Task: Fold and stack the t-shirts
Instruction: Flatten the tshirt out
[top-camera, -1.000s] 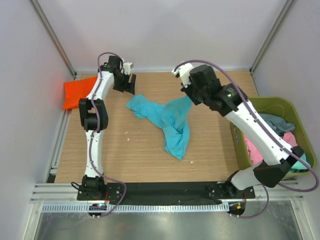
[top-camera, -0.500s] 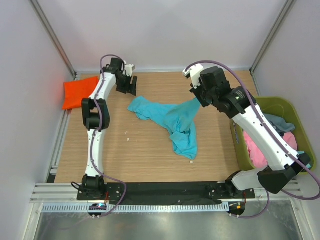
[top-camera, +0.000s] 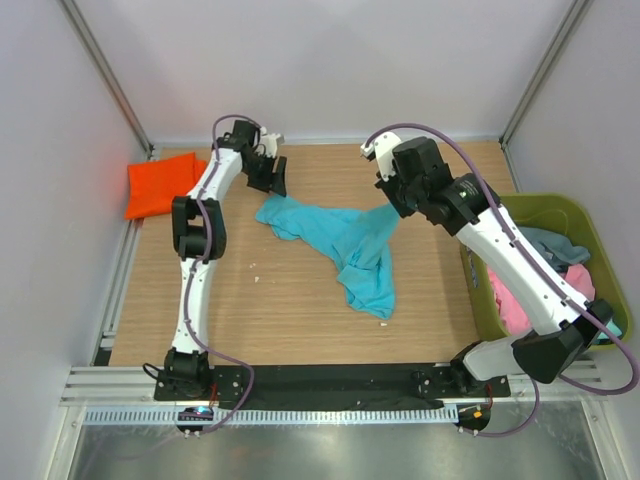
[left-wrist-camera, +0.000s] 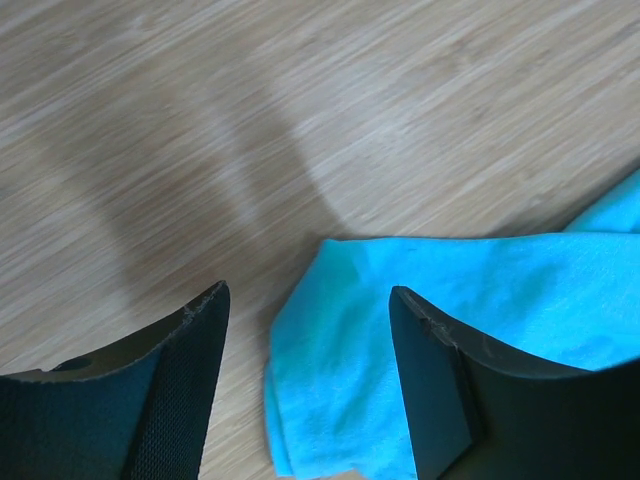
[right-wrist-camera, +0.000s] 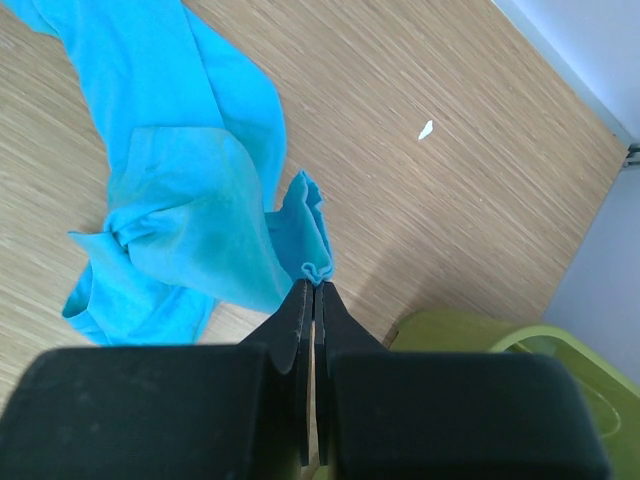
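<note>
Moved: left gripper (top-camera: 272, 178) has slid right from beside the orange t-shirt (top-camera: 155, 186) to the near end of the turquoise t-shirt (top-camera: 345, 240); the right gripper (top-camera: 396, 210) has dragged that shirt a little to the right.
Left gripper: fingers spread apart, hovering over the shirt's left end (left-wrist-camera: 450, 295), which lies flat between and below them; nothing held.
Right gripper: fingers pressed together (right-wrist-camera: 313, 288), pinching a small fold at the shirt's right edge (right-wrist-camera: 190, 200).
Turquoise t-shirt: crumpled, strung across the middle of the table (top-camera: 280, 310) between both grippers, with a bunched tail trailing toward the near edge.
Orange t-shirt: folded, at the far left corner.
Bin (top-camera: 560, 210): olive-green, at the right edge, holding pink (top-camera: 510, 300) and grey-blue (top-camera: 550, 245) shirts.
</note>
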